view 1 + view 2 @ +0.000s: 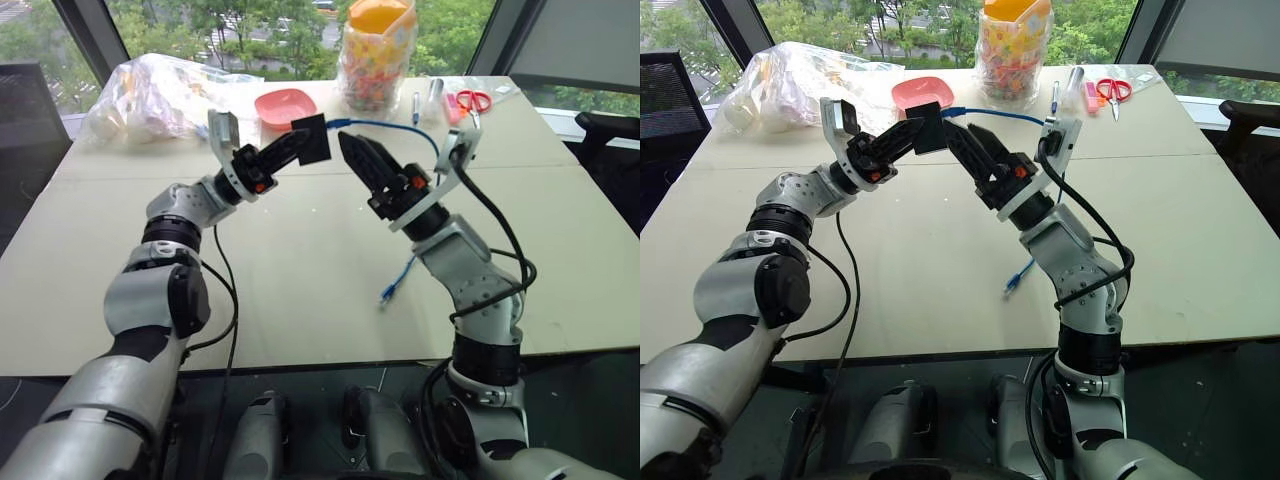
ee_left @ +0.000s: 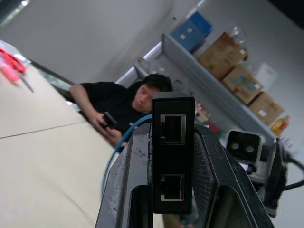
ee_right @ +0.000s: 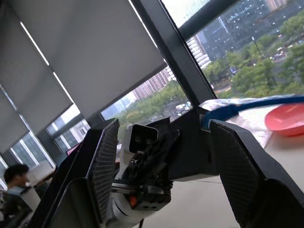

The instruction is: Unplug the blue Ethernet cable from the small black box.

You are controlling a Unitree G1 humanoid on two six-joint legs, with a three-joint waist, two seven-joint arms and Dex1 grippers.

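Two hands: left [image 1: 300, 146] clamped on small black box [image 1: 311, 139] (cable [image 1: 385, 127] attached), right [image 1: 357, 155] spread.

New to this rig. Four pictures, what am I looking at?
A two-armed humanoid robot at a table. Two pictures come from its head cameras, looking down over both arms; the other two come from a camera on each wrist, looking along the fingers. The left end effector is shut on the small black box, held above the table. The blue Ethernet cable is plugged into the box and trails to the tabletop. The right end effector is open just beside the box. Behind lie a pink dish, a plastic bag, a jar and scissors.
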